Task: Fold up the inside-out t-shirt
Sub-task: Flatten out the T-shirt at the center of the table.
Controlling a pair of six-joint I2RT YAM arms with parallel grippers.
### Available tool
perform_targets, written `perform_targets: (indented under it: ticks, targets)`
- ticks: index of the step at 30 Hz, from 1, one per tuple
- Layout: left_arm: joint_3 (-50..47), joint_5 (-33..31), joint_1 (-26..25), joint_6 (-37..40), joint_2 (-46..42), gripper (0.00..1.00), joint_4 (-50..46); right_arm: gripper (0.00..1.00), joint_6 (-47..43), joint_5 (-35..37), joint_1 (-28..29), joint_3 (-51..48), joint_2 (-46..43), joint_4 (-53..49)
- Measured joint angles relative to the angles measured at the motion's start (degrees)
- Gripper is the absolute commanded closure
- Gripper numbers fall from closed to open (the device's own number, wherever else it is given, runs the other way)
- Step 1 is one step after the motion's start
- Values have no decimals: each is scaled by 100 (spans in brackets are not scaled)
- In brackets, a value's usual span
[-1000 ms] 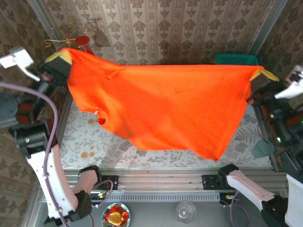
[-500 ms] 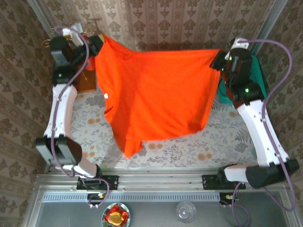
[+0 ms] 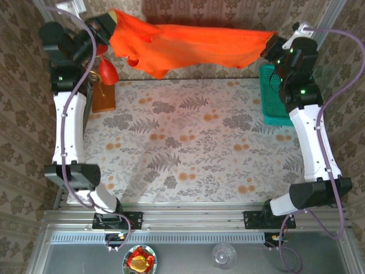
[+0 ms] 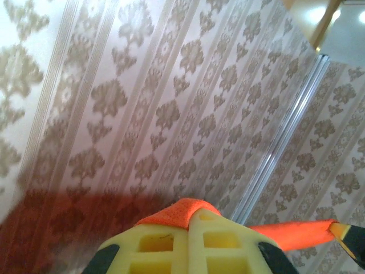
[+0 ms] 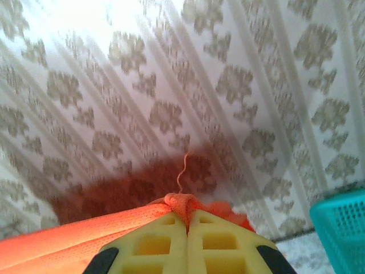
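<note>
Inside-out t-shirt [image 3: 188, 48] is now swung from mid-frame to frame top, stretched between left pincer [image 3: 109, 21] and right pincer [image 3: 271, 47], both clamped on it; lay-down is judged next.

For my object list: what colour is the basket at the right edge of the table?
Teal green; the basket shows best in the top external view.

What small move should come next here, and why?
Probably lower both arms together and draw back, so the shirt drapes onto the table. The left pincer and the right pincer are each shut on one end, the shirt stretched between them in the air at the far wall.
</note>
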Motion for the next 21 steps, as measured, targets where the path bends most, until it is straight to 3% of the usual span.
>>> perform_targets:
  ticks: [6,10,16,21]
  targets:
    - [-4039,-210,0,334,-1838,100,-37,100,-13,-693,2,-2277,-479,304]
    - [-6153,-437,0,365,-2756,100,-166,100,-13,-968,2,-3493,-525,278]
    - [-8140,-682,-111,192,-3416,100,-170,100,138,-1003,2,-4616,-420,210]
    - [-8959,-909,-181,-72,-3982,100,-402,100,313,-1021,2,-5259,-348,177]
